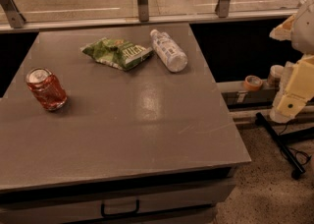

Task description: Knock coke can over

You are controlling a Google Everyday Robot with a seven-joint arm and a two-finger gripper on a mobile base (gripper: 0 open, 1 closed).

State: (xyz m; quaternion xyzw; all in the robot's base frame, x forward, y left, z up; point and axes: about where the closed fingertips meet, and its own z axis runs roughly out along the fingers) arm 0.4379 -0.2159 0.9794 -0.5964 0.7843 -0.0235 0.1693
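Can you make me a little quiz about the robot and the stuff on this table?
1. True or false: the coke can is standing upright on the table.
2. What lies next to the green chip bag? A) a white bottle on its side, B) a banana, C) a blue cup.
3. Fill in: the gripper hangs off the table, far from the can, at the picture's ____ side.

Key: 1 true. 2 A. 3 right.
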